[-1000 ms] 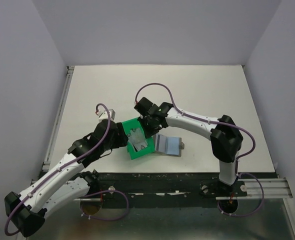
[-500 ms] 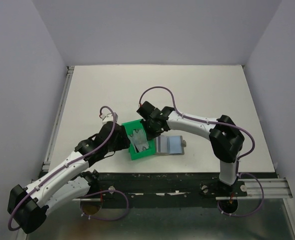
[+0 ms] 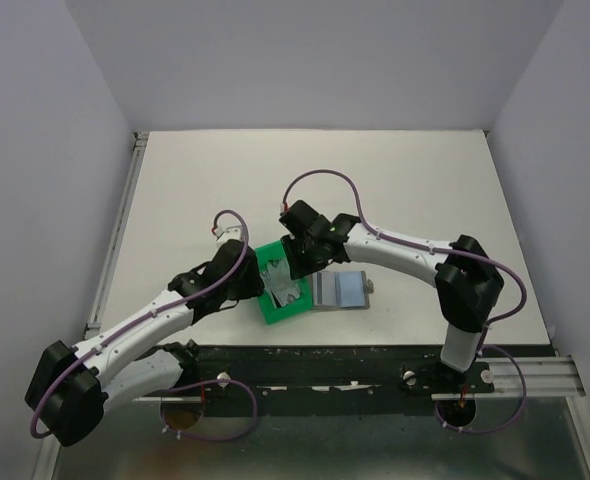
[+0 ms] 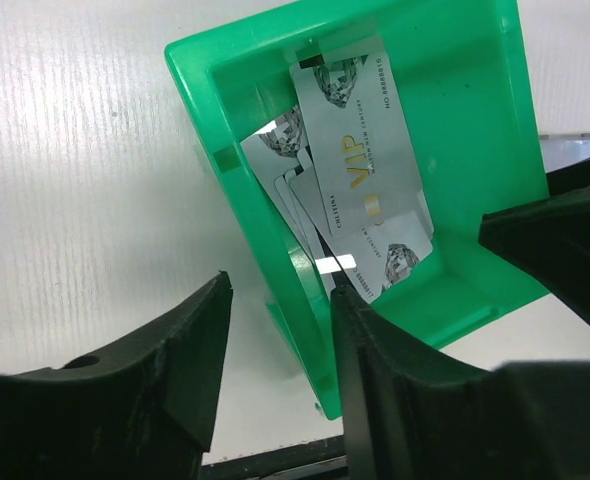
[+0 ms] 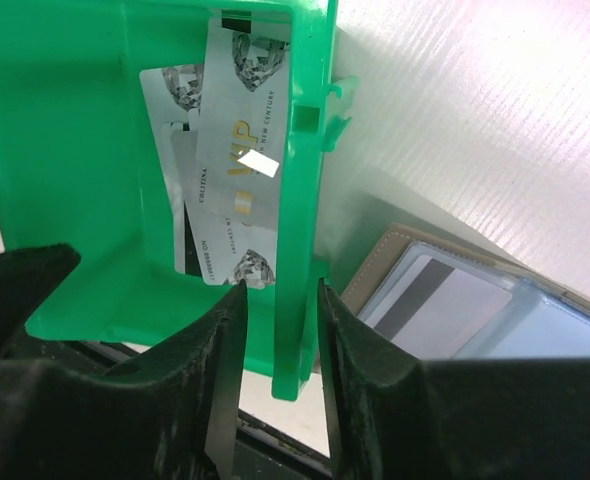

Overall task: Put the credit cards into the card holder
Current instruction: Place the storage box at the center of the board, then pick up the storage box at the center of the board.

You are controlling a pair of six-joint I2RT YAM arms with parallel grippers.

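Several silver credit cards (image 4: 360, 170) (image 5: 230, 180) lie stacked inside a green bin (image 3: 275, 262). The open card holder (image 3: 341, 290) (image 5: 455, 300) rests flat against the bin's right side, and one striped card (image 5: 430, 295) sits in its clear pocket. My left gripper (image 4: 280, 290) (image 3: 258, 283) straddles the bin's left wall (image 4: 305, 330); its jaws are open, with a wide gap on the outer side. My right gripper (image 5: 281, 288) (image 3: 300, 268) straddles the bin's right wall (image 5: 300, 250). It is open too, and a slim gap shows on both sides.
The bin and card holder sit close to the table's front edge (image 3: 375, 345), with a black rail just beyond it. Each gripper's dark body shows at the far side of the bin in the other wrist view.
My left arm has come down until its fingers straddle the bin's left wall. My right gripper has stayed over the bin's right wall and opened wider.
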